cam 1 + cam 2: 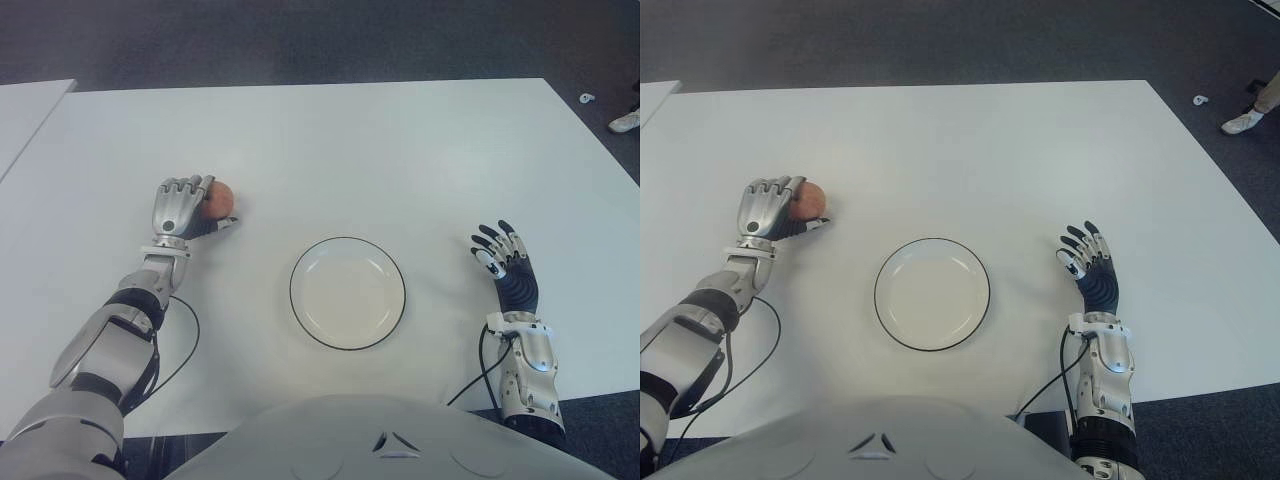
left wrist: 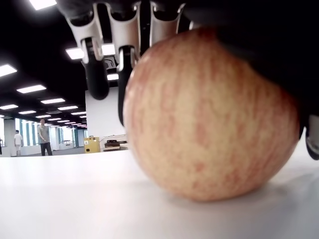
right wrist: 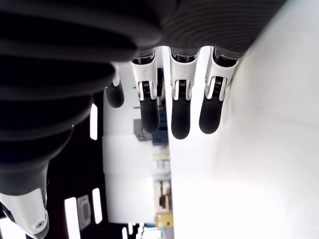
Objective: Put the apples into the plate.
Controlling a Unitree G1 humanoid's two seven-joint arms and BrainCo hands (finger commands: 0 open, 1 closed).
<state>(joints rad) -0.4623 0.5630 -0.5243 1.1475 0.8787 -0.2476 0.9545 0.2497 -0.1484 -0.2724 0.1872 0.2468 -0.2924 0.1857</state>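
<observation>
A red-and-yellow streaked apple (image 1: 219, 198) sits on the white table (image 1: 330, 150) at the left. My left hand (image 1: 185, 208) is curled against it, fingers wrapped around its far left side; the left wrist view shows the apple (image 2: 209, 119) resting on the table surface beside the fingers (image 2: 124, 55). A white plate (image 1: 347, 292) with a dark rim lies bare in the middle near the front, to the right of the apple. My right hand (image 1: 502, 254) shows to the right of the plate, fingers (image 3: 180, 99) stretched out and holding nothing.
A second white table edge (image 1: 25, 110) shows at the far left. Dark carpet (image 1: 300, 40) lies beyond the table. A person's shoe (image 1: 625, 120) stands on the floor at the far right. Black cables (image 1: 185, 340) trail from both wrists near the front edge.
</observation>
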